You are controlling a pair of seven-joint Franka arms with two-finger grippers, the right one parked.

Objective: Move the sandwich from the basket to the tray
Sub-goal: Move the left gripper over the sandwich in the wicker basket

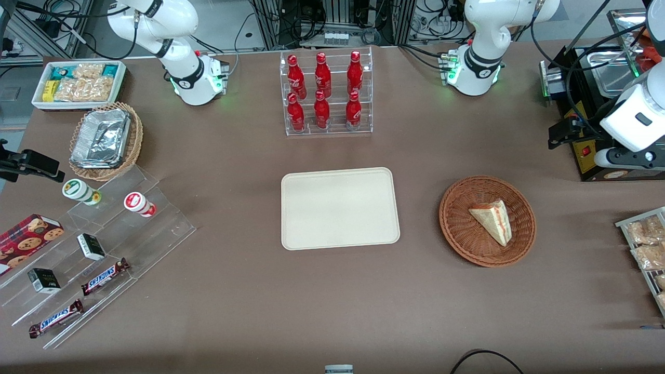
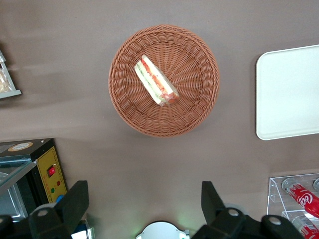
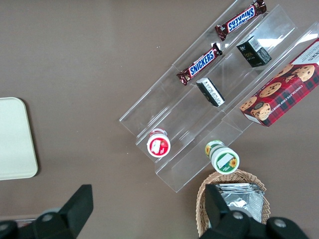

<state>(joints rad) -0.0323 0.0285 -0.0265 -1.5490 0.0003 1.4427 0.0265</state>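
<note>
The sandwich [image 1: 493,221], a pale wrapped wedge with red-orange and green stripes on its edge, lies in the round reddish-brown basket [image 1: 457,228]. Both also show in the left wrist view, the sandwich [image 2: 155,79] inside the basket [image 2: 199,64]. The cream tray [image 1: 340,208] lies flat beside the basket, toward the parked arm's end, with nothing on it; its corner shows in the left wrist view [image 2: 286,94]. My left gripper [image 2: 144,204] is open and empty. It hangs high above the table, farther from the front camera than the basket, not touching anything.
A clear rack of red bottles [image 1: 326,93] stands farther from the front camera than the tray. A black appliance [image 1: 587,156] and a rack of bagged snacks [image 1: 647,249] sit at the working arm's end. Acrylic steps with snacks [image 1: 98,249] lie toward the parked arm's end.
</note>
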